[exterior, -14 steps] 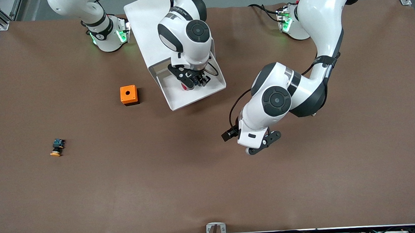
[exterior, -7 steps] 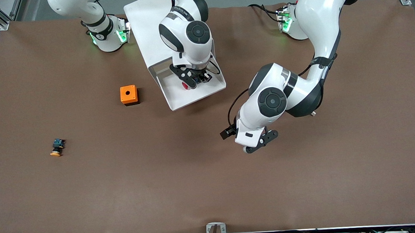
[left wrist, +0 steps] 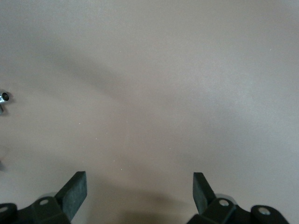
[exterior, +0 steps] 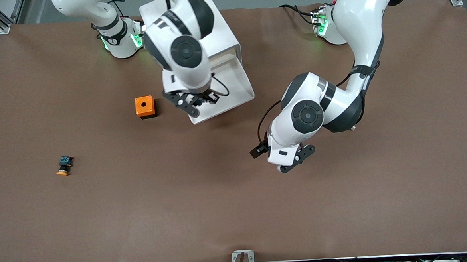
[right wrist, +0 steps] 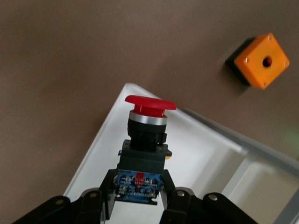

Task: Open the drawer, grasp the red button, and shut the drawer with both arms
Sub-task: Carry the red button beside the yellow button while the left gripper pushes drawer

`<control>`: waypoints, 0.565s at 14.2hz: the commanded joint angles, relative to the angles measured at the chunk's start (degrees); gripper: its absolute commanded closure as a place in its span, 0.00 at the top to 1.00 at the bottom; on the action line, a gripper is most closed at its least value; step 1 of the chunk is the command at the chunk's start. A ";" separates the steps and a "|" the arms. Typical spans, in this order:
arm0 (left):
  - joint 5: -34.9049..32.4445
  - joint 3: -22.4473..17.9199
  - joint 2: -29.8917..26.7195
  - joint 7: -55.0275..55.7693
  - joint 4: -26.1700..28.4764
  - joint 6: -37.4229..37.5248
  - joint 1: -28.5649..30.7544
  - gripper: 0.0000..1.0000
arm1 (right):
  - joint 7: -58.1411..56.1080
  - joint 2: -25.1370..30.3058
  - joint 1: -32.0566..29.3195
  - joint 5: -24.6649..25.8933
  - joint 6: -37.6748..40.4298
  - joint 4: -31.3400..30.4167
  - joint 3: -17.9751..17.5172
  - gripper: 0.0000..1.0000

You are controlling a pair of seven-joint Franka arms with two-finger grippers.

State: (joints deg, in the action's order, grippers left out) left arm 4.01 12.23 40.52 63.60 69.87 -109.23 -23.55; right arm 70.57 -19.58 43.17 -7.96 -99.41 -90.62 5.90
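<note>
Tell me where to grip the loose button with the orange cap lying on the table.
Grip its dark body, coming straight down from above. The button lies on its side on the table, cap toward the front camera, so the body's flanks face the two arms' ends. The rounded cap would likely slip.

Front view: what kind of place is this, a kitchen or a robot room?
Probably a robot lab. Two white arms are fixed to a brown-covered table framed by metal rails, with only test parts out: a white drawer cabinet and an orange box.
</note>
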 commanded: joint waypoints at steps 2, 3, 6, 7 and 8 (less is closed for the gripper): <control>-5.04 0.42 -0.01 1.26 0.88 -0.90 -2.10 1.00 | -21.12 2.27 -11.93 -0.66 2.91 -0.52 -0.62 0.01; -5.32 0.42 0.26 1.00 0.88 -0.90 -2.72 1.00 | -26.75 2.18 -14.84 -0.04 2.82 -0.96 -0.54 0.01; -4.89 0.51 0.79 1.00 1.49 -0.81 -5.09 1.00 | -43.28 1.65 -23.19 3.65 1.07 -1.75 -0.62 0.01; -4.80 0.51 0.96 0.91 1.50 -0.81 -5.80 1.00 | -49.16 1.57 -26.26 3.74 -0.67 -2.62 -0.62 0.01; -4.80 0.51 1.31 0.91 1.58 -0.81 -6.50 1.00 | -54.44 1.48 -29.34 3.74 -2.95 -3.68 -0.62 0.01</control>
State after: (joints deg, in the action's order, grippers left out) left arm 0.65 12.55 41.45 63.74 71.13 -109.27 -29.09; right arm 24.47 -18.62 18.76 -5.04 -99.38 -92.17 6.62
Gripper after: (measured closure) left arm 0.000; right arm 0.577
